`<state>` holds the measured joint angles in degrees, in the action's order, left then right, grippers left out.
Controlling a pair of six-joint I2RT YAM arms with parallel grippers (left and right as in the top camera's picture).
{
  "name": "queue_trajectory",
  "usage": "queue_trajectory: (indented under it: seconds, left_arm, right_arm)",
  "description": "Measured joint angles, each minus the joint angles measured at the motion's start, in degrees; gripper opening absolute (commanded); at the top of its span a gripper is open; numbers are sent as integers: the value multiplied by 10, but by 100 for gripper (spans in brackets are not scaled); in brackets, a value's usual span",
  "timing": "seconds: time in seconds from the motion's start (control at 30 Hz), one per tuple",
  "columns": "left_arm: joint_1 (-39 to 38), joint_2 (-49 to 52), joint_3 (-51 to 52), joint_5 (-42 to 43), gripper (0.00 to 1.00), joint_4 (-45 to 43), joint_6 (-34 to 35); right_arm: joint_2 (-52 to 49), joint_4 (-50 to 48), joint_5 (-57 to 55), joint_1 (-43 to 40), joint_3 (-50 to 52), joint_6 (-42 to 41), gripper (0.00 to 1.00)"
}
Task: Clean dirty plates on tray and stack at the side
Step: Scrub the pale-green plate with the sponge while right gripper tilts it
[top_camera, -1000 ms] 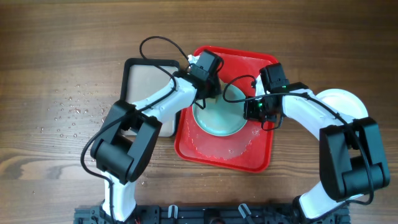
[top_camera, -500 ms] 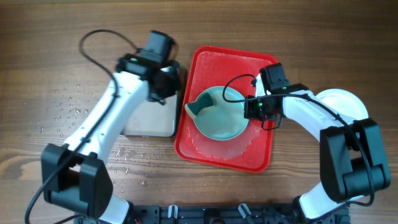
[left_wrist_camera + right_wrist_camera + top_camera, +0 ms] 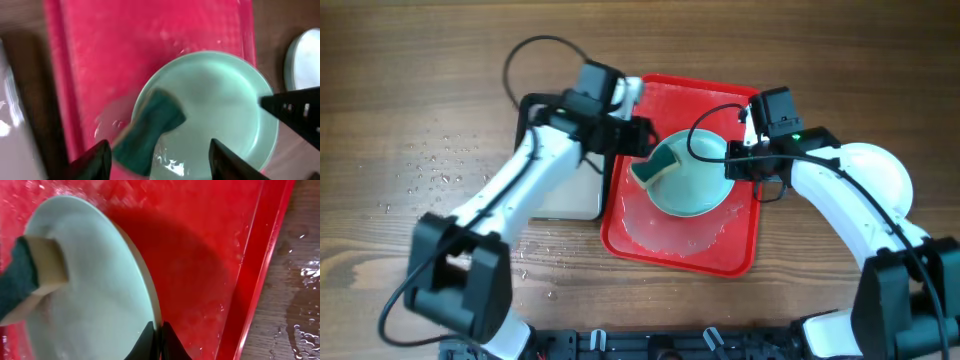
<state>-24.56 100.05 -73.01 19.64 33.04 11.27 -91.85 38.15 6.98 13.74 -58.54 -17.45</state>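
Pale blue plate (image 3: 698, 185): glossy, wet, tilted inside red tray (image 3: 620, 235), right rim raised. Right fingers (image 3: 147, 347) pinched closed on that rim edge. Left fingers (image 3: 95, 162) spread open, empty, above plate's left side. Green sponge (image 3: 150, 125) with beige face lies on plate between them. White plate (image 3: 880, 170) on table (image 3: 400, 80) right of tray, under right arm. Black-rimmed tray (image 3: 570, 195) left, touching red tray. Water drops (image 3: 440, 165) far left.

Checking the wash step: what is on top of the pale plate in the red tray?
A dark green sponge lies on the plate, across one rim; the right hand pinches the far rim. The surface beneath the sponge is hidden.
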Motion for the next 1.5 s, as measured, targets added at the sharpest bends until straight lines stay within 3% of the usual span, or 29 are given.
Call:
queue_trajectory:
  seconds: [0.1,0.13,0.2,0.33,0.43,0.7,0.77,0.83,0.9,1.03,1.1,1.33,1.5]
  left_arm:
    - [-45,43,0,-34,57,-26,-23]
    - [-59,64,0,-41,46,-26,-36]
    - [-75,90,0,-49,4,-26,-62]
    - [-84,110,0,-73,4,-11,-89]
    - [-81,106,-6,-86,4,22,-72]
    - [-7,-23,-15,-89,4,95,-28]
    - [11,-38,-15,-71,17,96,-26]
    - [9,-38,-15,-46,41,96,-42]
    - [-14,-37,-8,-39,59,79,-68]
    - [-61,5,43,-39,43,-2,-94]
    - [-73,45,57,-39,4,-15,-100]
    - [-63,68,46,-50,4,18,-80]
    - [16,-22,28,-63,4,107,-34]
  right_arm:
    - [-9,1,0,0,0,0,4]
    - [-9,2,0,0,0,0,4]
    - [-9,2,0,0,0,0,4]
    - [-9,4,-5,0,0,2,4]
    - [-9,4,-3,0,0,3,4]
    - [-9,4,0,1,0,6,4]
    - [-9,4,0,1,0,6,4]
    - [-9,4,0,1,0,6,4]
    - [-9,4,0,1,0,6,4]
    - [-9,5,0,1,0,6,4]
    - [-9,4,0,1,0,6,4]
    - [-9,6,-2,0,0,8,4]
    - [-9,7,2,2,0,8,4]
